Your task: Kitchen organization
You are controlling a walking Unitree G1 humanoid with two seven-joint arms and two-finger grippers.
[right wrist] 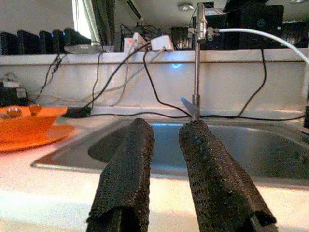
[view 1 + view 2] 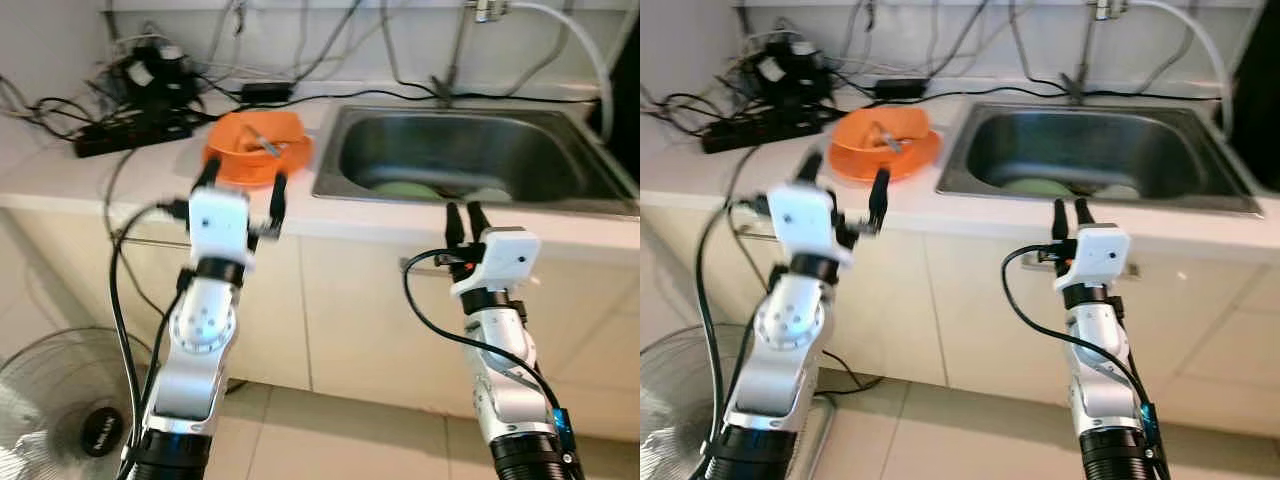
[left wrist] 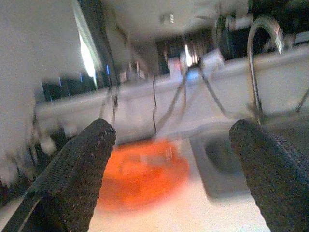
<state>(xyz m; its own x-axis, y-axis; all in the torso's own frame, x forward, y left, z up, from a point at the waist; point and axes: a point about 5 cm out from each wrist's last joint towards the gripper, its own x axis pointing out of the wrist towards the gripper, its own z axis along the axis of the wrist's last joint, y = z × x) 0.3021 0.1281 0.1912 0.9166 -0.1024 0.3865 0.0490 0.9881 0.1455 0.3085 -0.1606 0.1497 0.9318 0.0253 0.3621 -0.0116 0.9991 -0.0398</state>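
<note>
Black fingers, left gripper (image 2: pixel 243 188): spread wide, holding nothing, raised before the counter edge and lined up on the orange dish.
Black fingers, right gripper (image 2: pixel 461 219): nearly pressed together, a slim gap between them, empty, in front of the sink's near rim.
Grippers counted: two, neither touching anything.
Counter (image 2: pixel 120 175): pale worktop above cabinet doors; both grippers sit short of it.
Orange bowl (image 2: pixel 262 146): one, resting on an orange plate (image 1: pixel 34 137) on the counter just beside the sink's left rim; a utensil lies inside.
Sink (image 2: pixel 470 150): one steel basin, holding one pale green dish and one white dish at its bottom.
Tap (image 1: pixel 197 58): one, upright behind the basin, with a white hose running off it.
Power strip and cables (image 2: pixel 130 135): one tangle at the back left of the counter, close beside and behind the bowl.
Progress: judged as barely begun; nothing is lifted or gripped.
Left to do: probably taking up the orange bowl, then dealing with the dishes in the sink.
</note>
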